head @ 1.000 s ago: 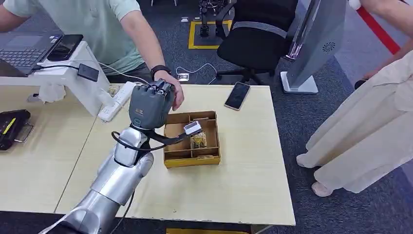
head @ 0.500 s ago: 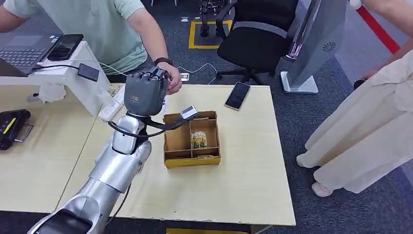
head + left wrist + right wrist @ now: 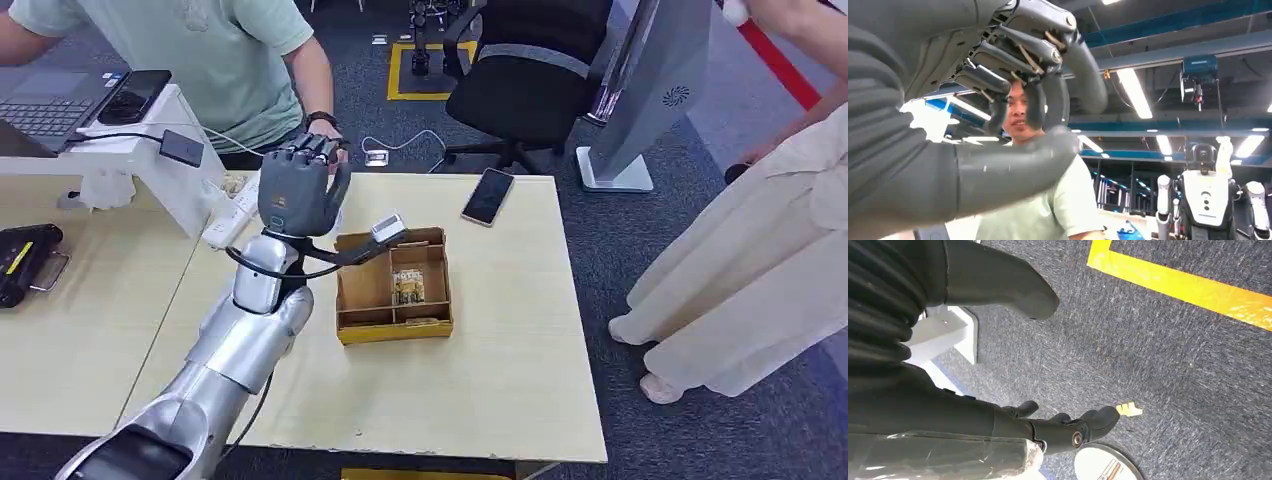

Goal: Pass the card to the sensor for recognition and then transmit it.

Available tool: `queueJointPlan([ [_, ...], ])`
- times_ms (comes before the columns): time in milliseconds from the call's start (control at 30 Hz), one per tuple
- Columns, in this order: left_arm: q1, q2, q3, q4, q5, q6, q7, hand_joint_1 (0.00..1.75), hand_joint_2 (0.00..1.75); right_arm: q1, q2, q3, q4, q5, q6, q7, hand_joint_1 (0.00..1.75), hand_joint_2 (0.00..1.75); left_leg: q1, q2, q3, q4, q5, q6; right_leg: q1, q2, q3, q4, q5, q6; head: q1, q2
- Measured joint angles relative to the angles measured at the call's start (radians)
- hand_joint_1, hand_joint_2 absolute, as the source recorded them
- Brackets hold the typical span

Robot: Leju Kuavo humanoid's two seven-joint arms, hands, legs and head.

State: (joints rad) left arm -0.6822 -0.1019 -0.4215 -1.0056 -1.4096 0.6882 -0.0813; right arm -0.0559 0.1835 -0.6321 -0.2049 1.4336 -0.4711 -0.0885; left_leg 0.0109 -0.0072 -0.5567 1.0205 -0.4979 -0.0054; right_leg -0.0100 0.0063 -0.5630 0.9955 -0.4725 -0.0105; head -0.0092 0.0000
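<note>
We've got the left hand (image 3: 299, 190) raised over the desk (image 3: 500, 350), palm toward the person's hand (image 3: 330, 152) for the handover. Fingers look curled, but we can't spot the card itself. Right hand (image 3: 1068, 427) hangs over the carpet, loosely spread, holding nothing.

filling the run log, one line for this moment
left hand: raised toward person's hand, empty | right hand: hanging, open | box: on table
</note>
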Motion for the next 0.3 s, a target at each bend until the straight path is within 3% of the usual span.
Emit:
queueJointPlan([
  [300, 0.024, 0.000, 0.000, -0.015, -0.022, 0.000, 0.000, 0.00, 1.75, 0.003, 0.000, 0.006, 0.000, -0.003, -0.001, -0.008, 0.00, 1.75, 0.000, 0.000, 0.000, 0.000, 0.000, 0.000, 0.000, 0.000, 0.000, 0.000, 0.000, 0.000, 0.001, 0.000],
])
